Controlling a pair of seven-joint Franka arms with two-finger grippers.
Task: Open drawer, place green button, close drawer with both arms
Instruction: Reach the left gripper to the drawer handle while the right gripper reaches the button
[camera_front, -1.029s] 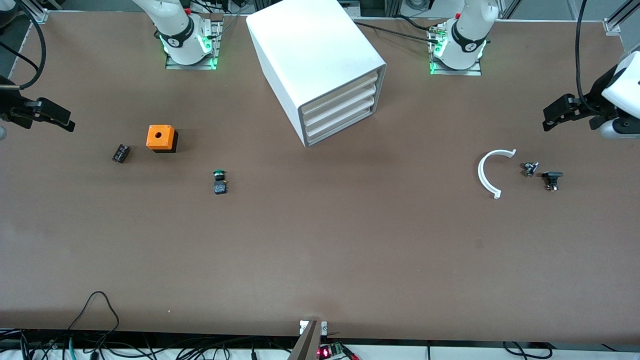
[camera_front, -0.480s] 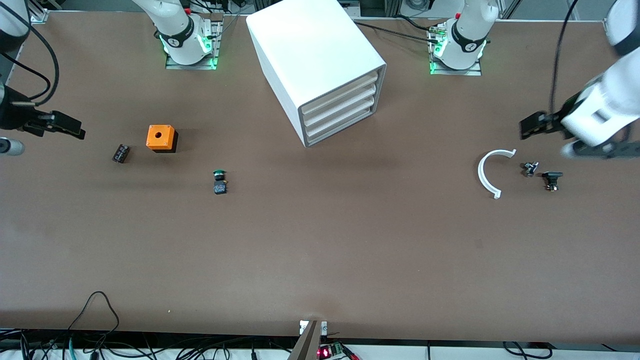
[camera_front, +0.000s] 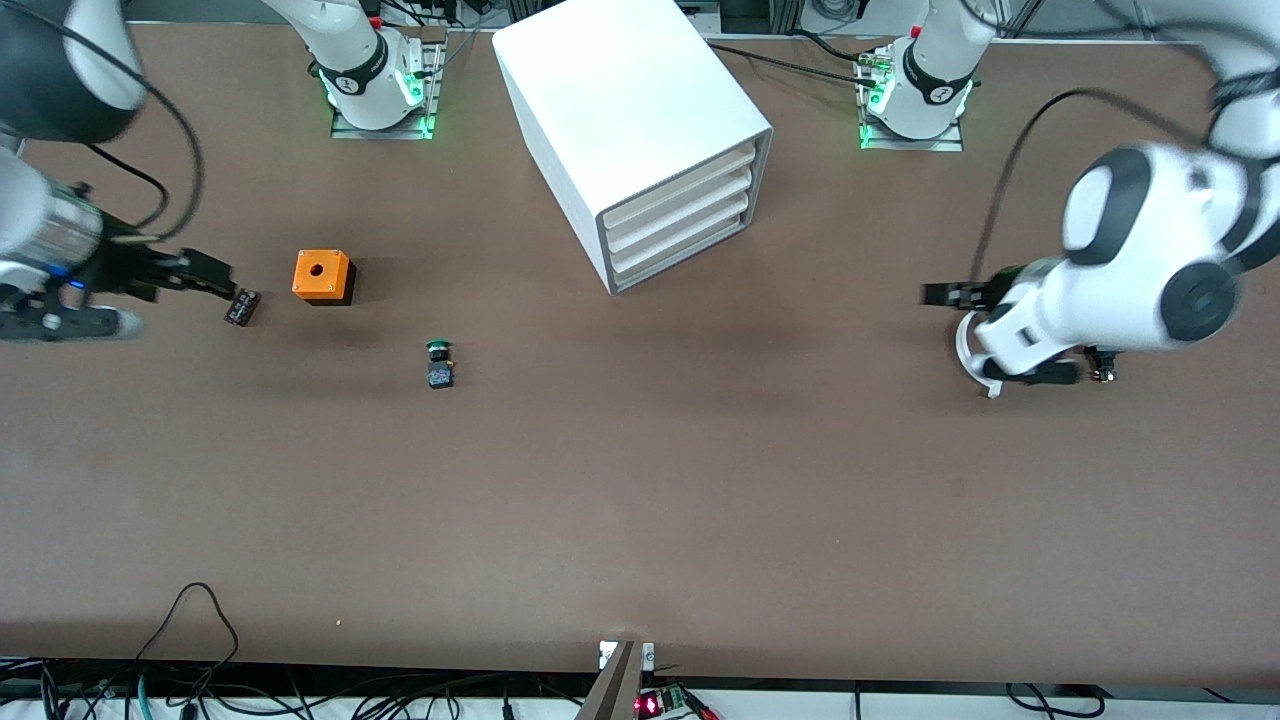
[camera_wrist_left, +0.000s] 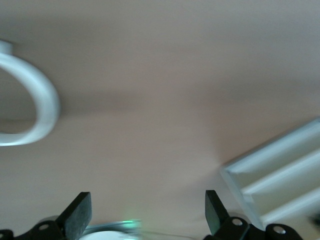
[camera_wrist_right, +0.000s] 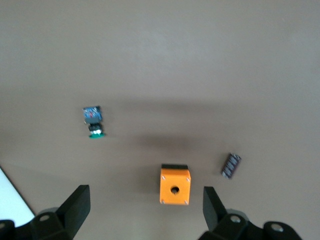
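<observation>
Two grippers are hanging wide-open, empty: left gripper (camera_front: 935, 294) beside the white arc (camera_front: 968, 345), right gripper (camera_front: 222, 279) over a black part (camera_front: 241, 306). I'm aiming left at the shut bottom drawer (camera_front: 690, 247); the button (camera_front: 438, 364) is lying on the surface (camera_front: 640, 480) nearer the camera than the orange cube (camera_front: 322, 276).

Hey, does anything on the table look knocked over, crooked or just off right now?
Nothing looks spilled or broken. The cabinet sits at an angle to the table edge, all four drawers shut. The button lies on its side. Both the left gripper and right gripper are open and hold nothing.
</observation>
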